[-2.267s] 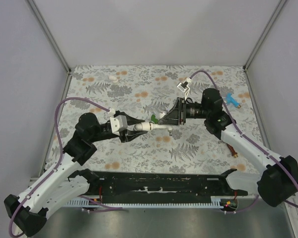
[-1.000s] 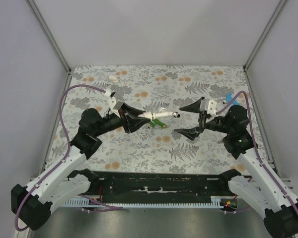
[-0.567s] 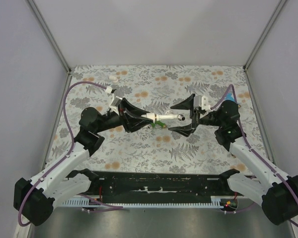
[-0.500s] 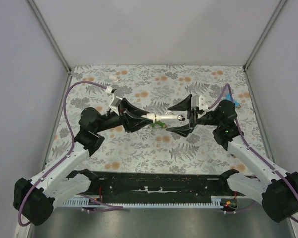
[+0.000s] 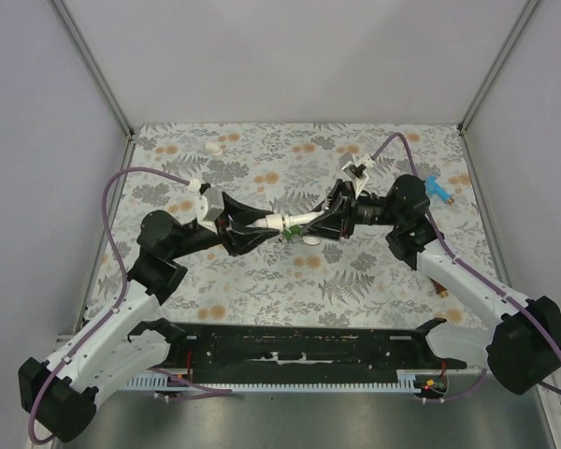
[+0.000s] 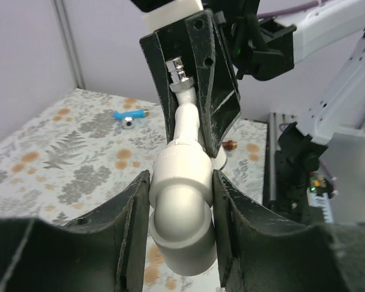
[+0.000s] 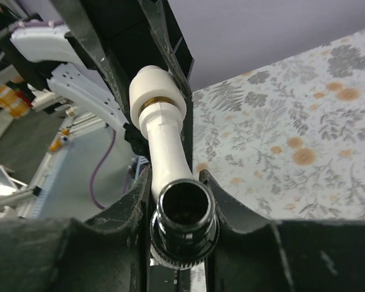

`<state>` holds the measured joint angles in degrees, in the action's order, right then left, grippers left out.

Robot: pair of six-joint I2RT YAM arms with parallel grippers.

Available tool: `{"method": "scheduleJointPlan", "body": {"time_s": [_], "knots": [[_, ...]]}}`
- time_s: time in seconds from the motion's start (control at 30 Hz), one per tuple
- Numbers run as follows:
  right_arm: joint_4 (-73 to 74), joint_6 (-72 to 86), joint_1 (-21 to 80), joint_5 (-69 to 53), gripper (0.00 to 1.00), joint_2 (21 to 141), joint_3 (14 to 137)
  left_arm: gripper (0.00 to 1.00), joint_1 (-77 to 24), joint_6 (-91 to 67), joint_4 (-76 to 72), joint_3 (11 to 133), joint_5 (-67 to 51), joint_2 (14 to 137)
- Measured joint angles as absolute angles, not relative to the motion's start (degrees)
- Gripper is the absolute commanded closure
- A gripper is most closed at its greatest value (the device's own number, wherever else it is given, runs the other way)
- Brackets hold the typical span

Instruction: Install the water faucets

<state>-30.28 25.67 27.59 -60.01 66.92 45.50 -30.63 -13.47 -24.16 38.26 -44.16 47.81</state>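
Observation:
The white faucet is held in the air between both grippers, its brass thread seated in a white elbow fitting. My left gripper is shut on that elbow fitting. My right gripper is shut on the faucet's chrome spout end. In the right wrist view the white faucet body runs up to the elbow fitting. A green faucet lies on the mat just below. A blue faucet lies far right, and a reddish-brown one near the right edge.
A small white pipe fitting lies at the back left of the floral mat. Another small white piece sits below the right gripper. Grey walls enclose three sides. A black rail runs along the near edge.
My right gripper, open and apart from the faucet before, has moved left and shut on its spout end. My left gripper has kept hold of the elbow fitting.

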Motion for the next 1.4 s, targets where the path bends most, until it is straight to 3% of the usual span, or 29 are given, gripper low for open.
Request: {"method": "scheduleJointPlan", "body": {"time_s": [0.07, 0.2, 0.23, 0.27, 0.83, 1.4], "knots": [[-29.8, 31.6, 27.8, -59.5, 1.00, 67.7, 46.2, 0.76, -30.6, -9.3, -21.8, 38.3, -43.8, 46.5], [-29.0, 41.2, 27.9, -57.7, 1.00, 68.1, 46.2, 0.39, -30.9, -0.8, -15.8, 38.3, -43.2, 44.4], [-28.8, 42.7, 27.9, -57.3, 1.00, 68.1, 46.2, 0.24, -31.0, 0.9, -14.5, 38.3, -42.7, 44.0], [-28.5, 43.9, 27.9, -57.0, 1.00, 68.2, 46.2, 0.18, -31.0, 2.3, -13.5, 38.3, -42.4, 43.5], [-26.1, 40.8, 26.7, -51.8, 1.00, 65.5, 46.0, 0.15, -31.0, 0.9, -0.7, 41.7, -33.0, 40.8], [-27.8, 37.6, 26.7, -53.9, 1.00, 63.0, 43.5, 0.18, -31.0, 3.6, -0.6, 47.2, -43.2, 48.8]]}}
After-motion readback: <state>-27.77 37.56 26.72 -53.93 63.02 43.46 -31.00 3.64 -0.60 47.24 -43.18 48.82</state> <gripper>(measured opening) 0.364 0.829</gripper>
